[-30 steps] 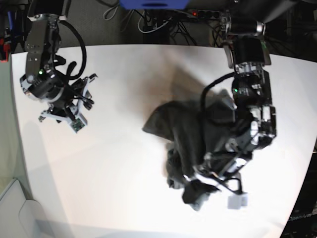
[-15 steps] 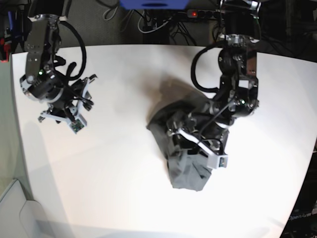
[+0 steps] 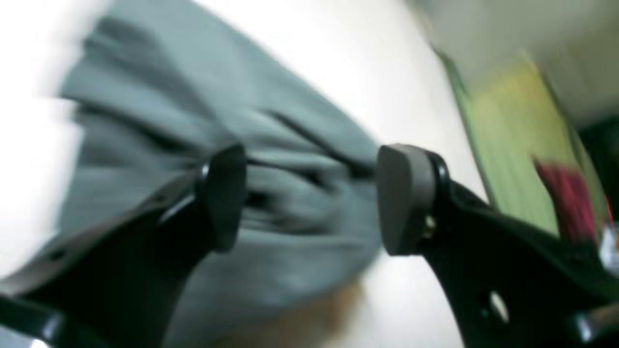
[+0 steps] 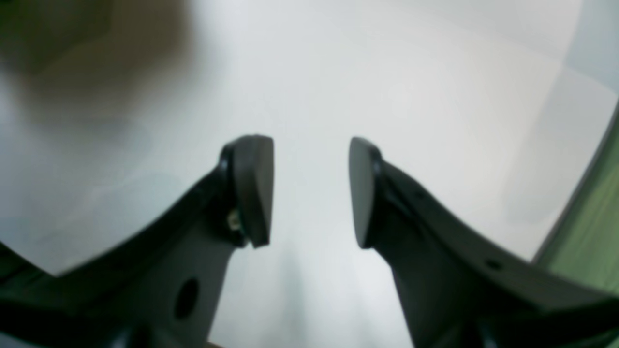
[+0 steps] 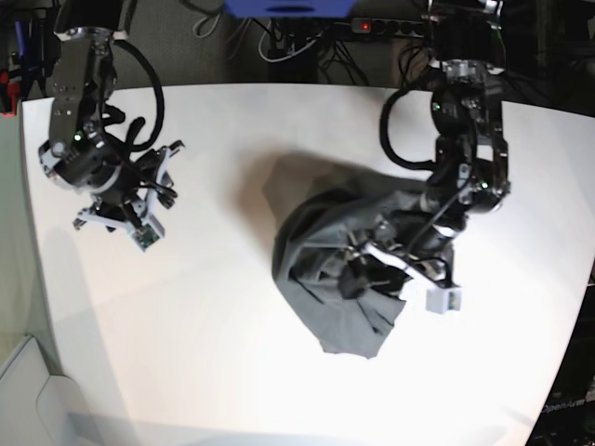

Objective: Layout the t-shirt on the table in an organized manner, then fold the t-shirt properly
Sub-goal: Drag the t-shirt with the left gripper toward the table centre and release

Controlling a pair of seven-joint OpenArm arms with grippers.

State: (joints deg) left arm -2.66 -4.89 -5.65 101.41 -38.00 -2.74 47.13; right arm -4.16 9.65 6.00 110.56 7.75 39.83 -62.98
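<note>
Up close in the left wrist view, the left hand [image 3: 309, 198] has its two pads standing well apart, with nothing between them; the rumpled grey t-shirt [image 3: 217, 159] lies beyond and below the gap, on the white counter [image 3: 338, 72]. The picture is smeared, so which part of the garment sits nearest the pads cannot be told. For a good regrasp, I would pick a single edge such as a hem or shoulder seam instead of a thick bunch, so the cloth can be drawn out flat.

Next, the right wrist view shows the right hand [image 4: 309, 193] with its pads apart as well, over bare counter [image 4: 435, 96], with only a bit of the cloth in sight at the top left corner.

Lastly, the base view places the t-shirt [image 5: 335, 279] as a crumpled heap a little right of the counter's [image 5: 214, 353] middle, layers folded over one another, with the left hand [image 5: 395, 274] well above its right part. The right hand [image 5: 130, 216] hangs well apart, near the counter's left edge. My judgement is that the layout step is barely begun: the shirt needs spreading, and that goes best with both hands taking opposite corners and pulling apart evenly.
</note>
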